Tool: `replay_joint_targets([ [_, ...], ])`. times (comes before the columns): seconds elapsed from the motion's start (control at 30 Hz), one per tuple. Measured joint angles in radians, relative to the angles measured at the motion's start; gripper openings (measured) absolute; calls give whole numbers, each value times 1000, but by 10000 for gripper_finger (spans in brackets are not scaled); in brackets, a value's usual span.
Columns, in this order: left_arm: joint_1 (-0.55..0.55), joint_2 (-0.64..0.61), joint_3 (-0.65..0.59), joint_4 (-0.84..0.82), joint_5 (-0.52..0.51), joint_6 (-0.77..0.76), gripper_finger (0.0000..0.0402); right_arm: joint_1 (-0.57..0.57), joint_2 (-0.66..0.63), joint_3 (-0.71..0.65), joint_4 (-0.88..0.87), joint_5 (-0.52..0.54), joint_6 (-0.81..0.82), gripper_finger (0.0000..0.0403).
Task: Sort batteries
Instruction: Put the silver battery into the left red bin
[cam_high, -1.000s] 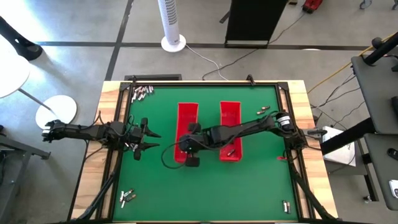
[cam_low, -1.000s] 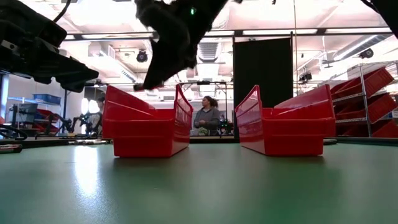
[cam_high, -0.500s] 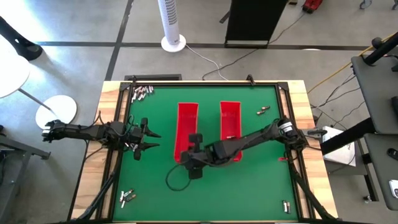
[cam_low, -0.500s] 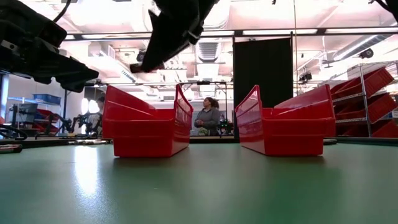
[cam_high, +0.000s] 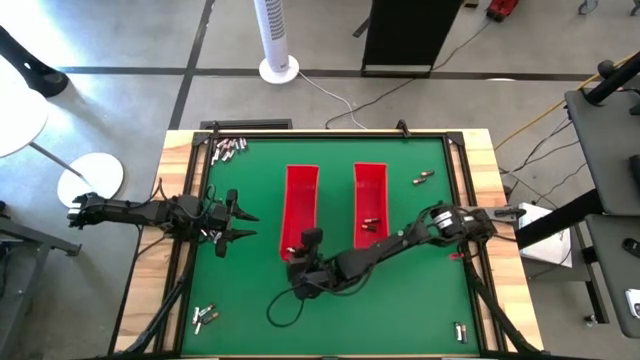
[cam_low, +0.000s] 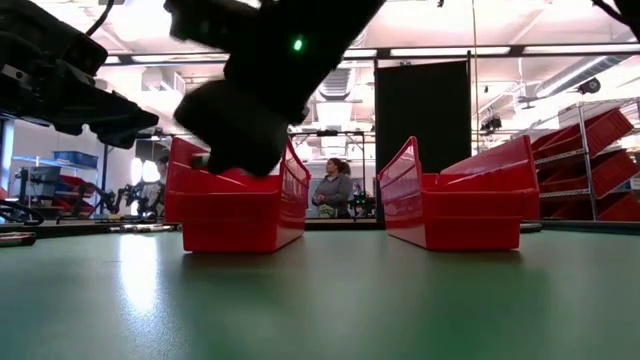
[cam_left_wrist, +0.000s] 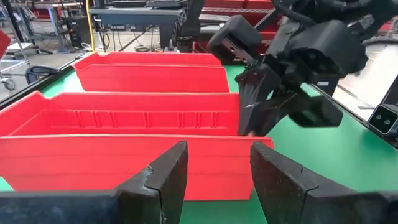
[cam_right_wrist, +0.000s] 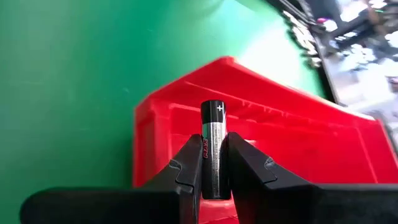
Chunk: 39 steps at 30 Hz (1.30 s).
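Overhead, the right gripper (cam_high: 300, 281) hovers at the left red tray's (cam_high: 300, 200) six o'clock end. Through the right wrist, its fingers (cam_right_wrist: 189, 168) pinch one battery (cam_right_wrist: 212, 146) upright between them, plus-end protruding. Left gripper (cam_high: 243, 225) waits parted at nine o'clock.

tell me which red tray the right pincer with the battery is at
The left-hand red tray in the high view. The right pincer, shut on a battery, sits at that tray's near end; the other red tray lies farther right.

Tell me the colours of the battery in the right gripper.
Small cylindrical battery: black top with a white plus, silvery-grey body, red lettering. Best seen in the right wrist view.
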Motion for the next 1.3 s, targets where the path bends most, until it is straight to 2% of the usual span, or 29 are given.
replay_joint_targets([
  [0.2, 0, 0, 0, 0, 0, 0, 155, -1, 20, 28, -1, 21, 44, 49],
  [0.43, 0, 0, 0, 0, 0, 0, 155, -32, 23, 27, -49, -76, 133, 49],
  [0.67, 0, 0, 0, 0, 0, 0, 155, -67, 25, 27, -137, -131, 244, 49],
  [0.8, 0, 0, 0, 0, 0, 0, 155, -85, 20, 31, -172, -229, 311, 49],
  [1.03, 0, 0, 0, 0, 0, 0, 155, -113, 20, 92, -287, -468, 393, 49],
  [1.3, 0, 0, 0, 0, 0, 0, 155, -133, 25, 157, -384, -570, 493, 49],
])
